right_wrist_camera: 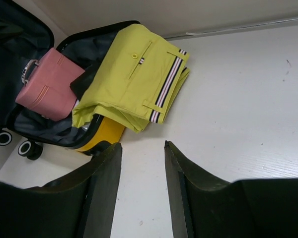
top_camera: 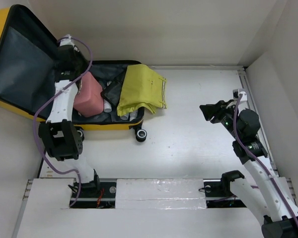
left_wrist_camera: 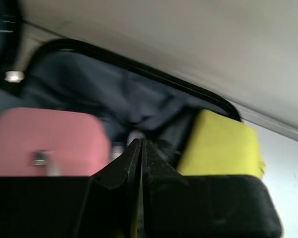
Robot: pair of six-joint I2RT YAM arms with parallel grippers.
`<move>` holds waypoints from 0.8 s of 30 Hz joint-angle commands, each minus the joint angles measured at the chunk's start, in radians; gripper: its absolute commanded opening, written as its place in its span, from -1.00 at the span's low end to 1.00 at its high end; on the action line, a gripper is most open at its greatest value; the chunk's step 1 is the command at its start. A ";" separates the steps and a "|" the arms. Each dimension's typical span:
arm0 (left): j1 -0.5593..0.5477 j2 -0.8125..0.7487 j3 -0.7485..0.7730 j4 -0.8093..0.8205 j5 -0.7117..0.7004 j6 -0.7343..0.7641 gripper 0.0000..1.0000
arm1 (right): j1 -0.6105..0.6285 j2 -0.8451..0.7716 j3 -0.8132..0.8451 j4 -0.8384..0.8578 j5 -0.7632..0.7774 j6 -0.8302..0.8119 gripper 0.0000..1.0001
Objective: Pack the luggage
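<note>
While the small yellow hard-shell suitcase with dark grey lining (top_camera: 104, 127) lies open at the far left of the white desk (top_camera: 198, 99), lid swung back to the left, packing looks part done. A pink box-shaped case (top_camera: 87, 94) sits inside, but the folded yellow-green trousers with striped trim (top_camera: 139, 89) hang over the right rim, partly out over the desk. Left claw (left_wrist_camera: 140, 148): pressed together, pinching nothing, above the lining beside the pink case. Right claw (right_wrist_camera: 141, 148): spread partway, empty, over bare desk well apart from the suitcase. Judgement: the step in hand is settling the pink case in the suitcase. The next move likely calls for the left claw to open, then close again beside the pink case.
</note>
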 commanded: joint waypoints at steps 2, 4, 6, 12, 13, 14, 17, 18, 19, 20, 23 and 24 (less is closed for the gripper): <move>0.072 -0.110 -0.098 0.035 0.070 0.019 -1.00 | 0.011 -0.004 -0.005 0.077 -0.016 -0.007 -0.09; 0.072 -0.122 -0.141 0.013 0.120 0.019 -1.00 | 0.020 0.019 -0.005 0.077 -0.032 -0.007 -0.09; 0.023 -0.131 -0.179 0.027 0.247 0.019 -0.69 | 0.020 0.031 -0.005 0.090 -0.042 -0.007 -0.06; -0.104 -0.050 -0.243 0.014 0.278 0.049 0.39 | 0.020 0.065 -0.017 0.100 -0.058 0.002 -0.06; -0.105 -0.033 -0.263 0.065 0.292 0.039 0.39 | 0.020 0.065 -0.017 0.113 -0.058 0.002 -0.06; -0.105 -0.015 -0.276 0.082 0.292 0.039 0.39 | 0.020 0.065 -0.028 0.114 -0.058 0.002 -0.06; -0.105 0.074 -0.285 0.132 0.356 0.039 0.39 | 0.020 0.065 -0.028 0.123 -0.067 0.002 -0.06; -0.105 0.117 -0.273 0.133 0.369 0.039 0.39 | 0.020 0.065 -0.028 0.123 -0.067 0.002 -0.06; -0.105 0.134 -0.273 0.133 0.369 0.039 0.39 | 0.020 0.065 -0.028 0.123 -0.067 0.002 -0.06; -0.105 0.150 -0.273 0.163 0.387 0.039 0.39 | 0.020 0.065 -0.028 0.123 -0.067 0.002 -0.06; -0.105 0.183 -0.297 0.241 0.397 0.005 0.39 | 0.029 0.077 -0.028 0.123 -0.081 0.002 -0.06; -0.105 0.193 -0.297 0.255 0.415 0.005 0.39 | 0.029 0.077 -0.028 0.123 -0.081 0.002 -0.06</move>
